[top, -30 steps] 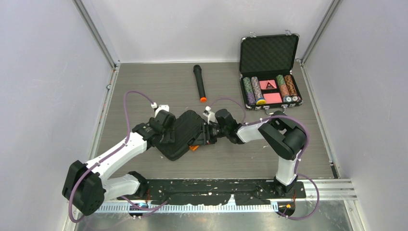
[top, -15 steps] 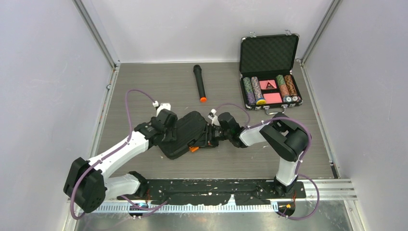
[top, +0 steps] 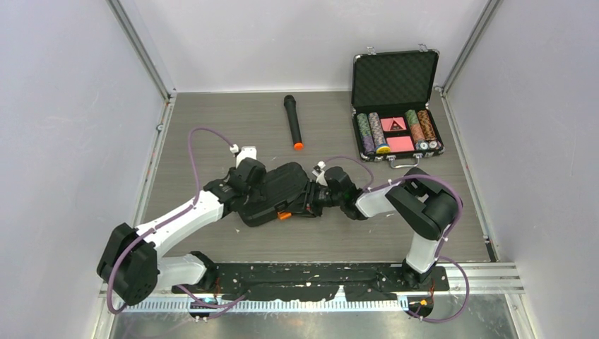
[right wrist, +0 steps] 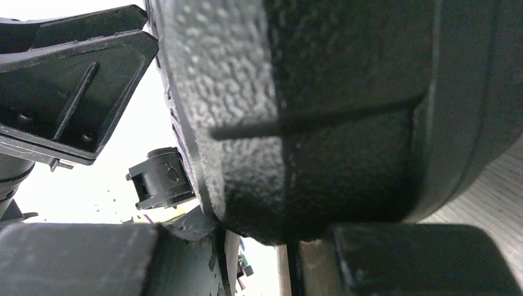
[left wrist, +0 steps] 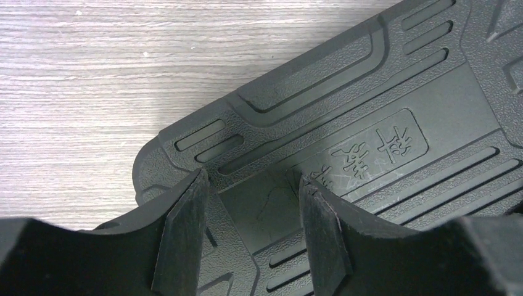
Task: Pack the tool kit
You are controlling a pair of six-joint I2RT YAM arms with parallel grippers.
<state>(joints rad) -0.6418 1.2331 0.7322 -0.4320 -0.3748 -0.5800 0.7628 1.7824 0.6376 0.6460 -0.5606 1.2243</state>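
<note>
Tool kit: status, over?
Left fingers open, tips on closed tool kit. Right fingers astride its edge, grip unclear. Microphone, poker case well clear.

A black microphone (top: 293,122) with an orange end lies on the counter (top: 212,127). An open case (top: 395,106) holds poker chips.

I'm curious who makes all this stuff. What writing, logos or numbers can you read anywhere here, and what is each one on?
tool kit lid, left wrist view: moulded characters in a rounded frame, Chinese-looking, seen askew and scuffed; I cannot read them with confidence.
pink card in the poker chip case: a dark triangle sign; any text is too small to read.
microphone: no legible marking.
</note>
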